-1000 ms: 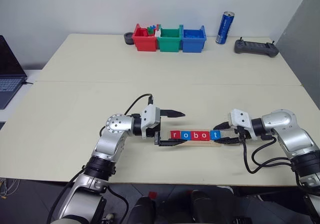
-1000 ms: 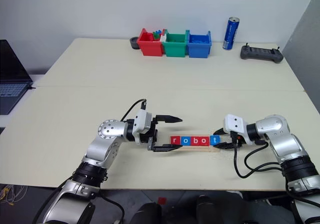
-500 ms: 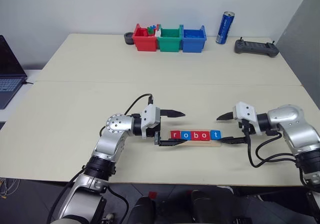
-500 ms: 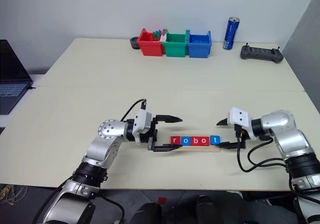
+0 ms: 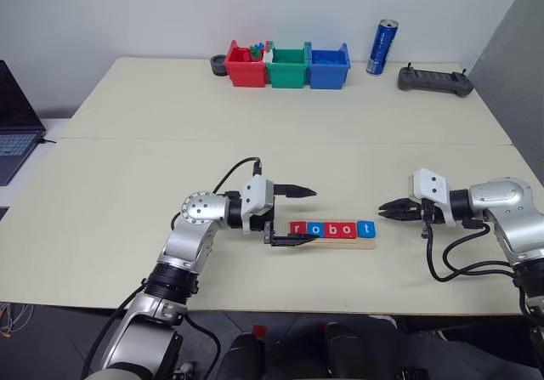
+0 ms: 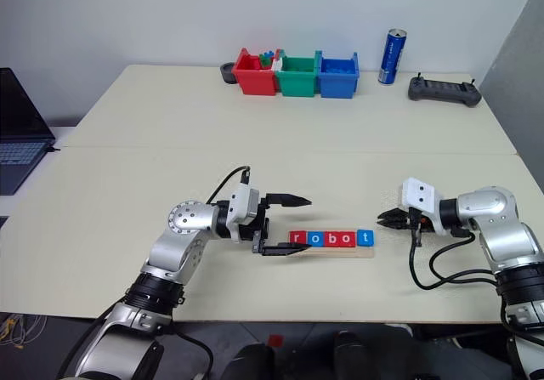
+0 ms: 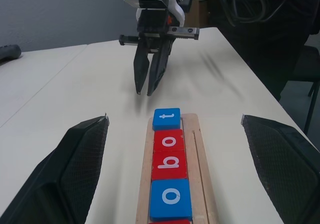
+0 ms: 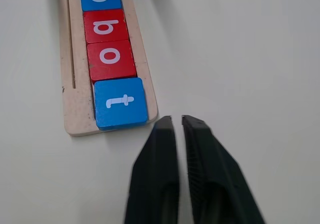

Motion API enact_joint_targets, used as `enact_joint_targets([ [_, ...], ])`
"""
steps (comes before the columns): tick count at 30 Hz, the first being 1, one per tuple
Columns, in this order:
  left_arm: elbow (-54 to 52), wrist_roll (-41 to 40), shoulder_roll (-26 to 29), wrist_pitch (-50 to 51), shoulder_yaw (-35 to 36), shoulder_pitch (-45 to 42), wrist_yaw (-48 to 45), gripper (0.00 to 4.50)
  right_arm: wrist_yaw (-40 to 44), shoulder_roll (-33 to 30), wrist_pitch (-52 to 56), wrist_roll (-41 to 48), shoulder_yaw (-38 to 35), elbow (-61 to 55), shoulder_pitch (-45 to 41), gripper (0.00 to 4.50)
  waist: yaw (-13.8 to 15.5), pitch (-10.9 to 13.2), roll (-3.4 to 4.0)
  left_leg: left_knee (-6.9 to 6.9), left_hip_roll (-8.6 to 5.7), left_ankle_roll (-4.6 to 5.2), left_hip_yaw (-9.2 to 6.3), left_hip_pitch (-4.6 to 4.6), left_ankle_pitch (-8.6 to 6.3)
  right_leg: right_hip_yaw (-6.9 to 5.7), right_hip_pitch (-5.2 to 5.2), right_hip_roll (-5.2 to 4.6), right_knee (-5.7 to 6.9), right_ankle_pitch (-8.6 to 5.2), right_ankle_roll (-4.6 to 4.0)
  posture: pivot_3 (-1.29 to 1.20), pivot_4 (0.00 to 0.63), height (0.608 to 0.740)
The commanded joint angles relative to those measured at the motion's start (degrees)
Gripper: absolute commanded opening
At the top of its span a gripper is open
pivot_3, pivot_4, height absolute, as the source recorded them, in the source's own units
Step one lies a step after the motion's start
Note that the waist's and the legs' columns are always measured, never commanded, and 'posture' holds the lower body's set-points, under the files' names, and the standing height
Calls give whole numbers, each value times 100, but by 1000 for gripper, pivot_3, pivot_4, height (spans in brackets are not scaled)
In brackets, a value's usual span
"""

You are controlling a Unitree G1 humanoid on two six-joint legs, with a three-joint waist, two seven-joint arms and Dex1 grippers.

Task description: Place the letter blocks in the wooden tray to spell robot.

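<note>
Five letter blocks (image 5: 331, 229) lie in a row in the wooden tray (image 5: 366, 244) and read r, o, b, o, t. The blue t block (image 8: 120, 102) sits at the tray's right end. My left gripper (image 5: 314, 216) is open and level. One of its fingers (image 5: 293, 191) is behind the tray's left end and the other is in front of it. My right gripper (image 5: 384, 212) is shut with nothing in it. It hovers a short way right of the t block, pointing at it, and is also seen as the right gripper (image 7: 145, 89) in the left wrist view.
Red (image 5: 245, 65), green (image 5: 288, 65) and blue (image 5: 328, 65) bins stand at the table's back, the red one holding small toy pieces. A blue can (image 5: 383, 47) and a black controller (image 5: 435, 80) lie at the back right. A laptop (image 5: 15, 125) sits at the far left.
My right gripper has drawn back to the right, away from the tray's end. It opened about halfway and has now shut, empty. The left gripper and the blocks have not moved.
</note>
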Motion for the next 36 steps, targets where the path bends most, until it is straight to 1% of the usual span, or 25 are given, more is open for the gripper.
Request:
enact_joint_targets([
  [1,-75,-16,17,-41,-8,-47,-16,4500,-54,4,-233,-130,37,13,32,21,0,0,0,0,0,0,0,0,0,0,0,0,0,0,0,0,150,740],
  [15,-157,-30,36,7,-4,6,31,4500,-32,130,-299,-177,197,-100,161,21,-4,0,0,1,-1,0,0,1,0,1,-1,0,5,0,0,0,150,740],
  [24,-129,-21,17,-6,-9,-13,39,4500,-75,191,58,-7,167,-520,250,21,-2,0,0,6,-1,0,0,2,0,2,-7,0,26,-1,-1,0,150,740],
  [36,-83,-7,21,-40,-19,-22,6,4500,49,-94,42,-4,27,-407,261,21,-2,0,0,9,-2,0,0,3,0,2,-7,1,28,-1,-1,0,150,740],
])
